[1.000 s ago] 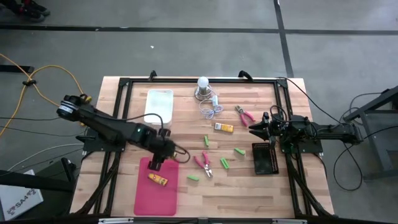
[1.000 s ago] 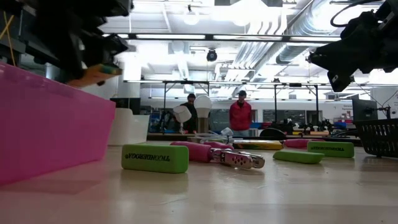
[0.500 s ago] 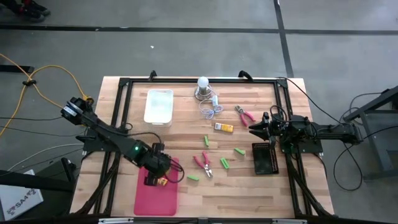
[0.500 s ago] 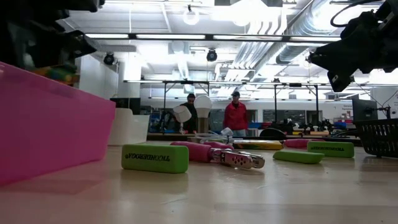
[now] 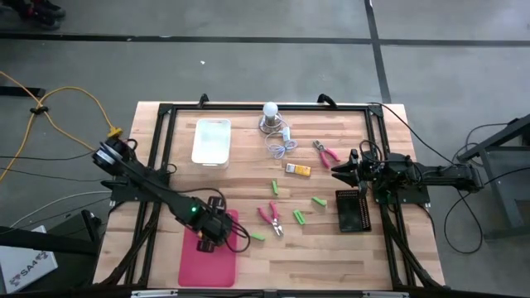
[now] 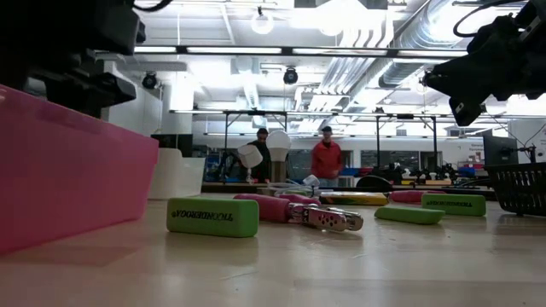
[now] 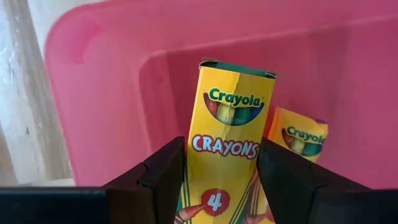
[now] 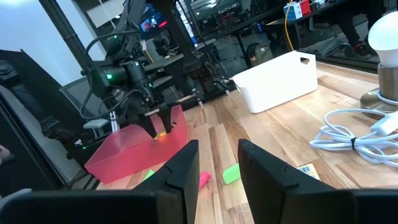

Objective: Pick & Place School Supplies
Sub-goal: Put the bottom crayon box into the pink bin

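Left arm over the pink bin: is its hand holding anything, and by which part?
Yes. The left hand grips a crayon box by its lower sides, face up inside the pink bin. The right hand holds nothing.

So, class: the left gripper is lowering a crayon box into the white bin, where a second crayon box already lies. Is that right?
Not quite. The bin is pink, not white. The left wrist view shows the left gripper holding a crayon box inside the pink bin, with a second crayon box lying beside it. The white bin stands farther back on the table.
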### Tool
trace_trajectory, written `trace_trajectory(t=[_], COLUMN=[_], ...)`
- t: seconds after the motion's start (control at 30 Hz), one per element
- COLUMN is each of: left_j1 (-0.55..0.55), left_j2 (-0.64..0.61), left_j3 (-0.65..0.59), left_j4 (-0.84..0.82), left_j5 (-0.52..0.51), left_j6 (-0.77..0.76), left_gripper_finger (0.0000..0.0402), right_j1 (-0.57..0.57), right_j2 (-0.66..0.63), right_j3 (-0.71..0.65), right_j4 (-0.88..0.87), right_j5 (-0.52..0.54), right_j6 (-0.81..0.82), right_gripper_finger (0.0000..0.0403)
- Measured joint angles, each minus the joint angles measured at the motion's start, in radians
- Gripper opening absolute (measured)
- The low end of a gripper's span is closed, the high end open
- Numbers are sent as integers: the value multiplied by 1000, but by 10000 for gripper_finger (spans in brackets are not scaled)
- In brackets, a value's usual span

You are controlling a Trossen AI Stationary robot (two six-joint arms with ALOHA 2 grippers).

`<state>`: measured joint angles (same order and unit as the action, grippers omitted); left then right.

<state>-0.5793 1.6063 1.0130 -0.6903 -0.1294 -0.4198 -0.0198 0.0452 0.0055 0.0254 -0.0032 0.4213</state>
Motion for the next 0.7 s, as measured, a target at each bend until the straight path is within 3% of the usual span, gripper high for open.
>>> trace_trajectory(t=[0.7], left_j1=[35], left_j2=[11], left_j3=[-1], left_j4=[18], left_j5=[3], left_j6=[65], left_gripper_finger=[184], right_j1=[0], right_j2=[0], right_j3=[0], right_j4=[0], right_j5=[0], right_j6=[0], right_gripper_finger=[101])
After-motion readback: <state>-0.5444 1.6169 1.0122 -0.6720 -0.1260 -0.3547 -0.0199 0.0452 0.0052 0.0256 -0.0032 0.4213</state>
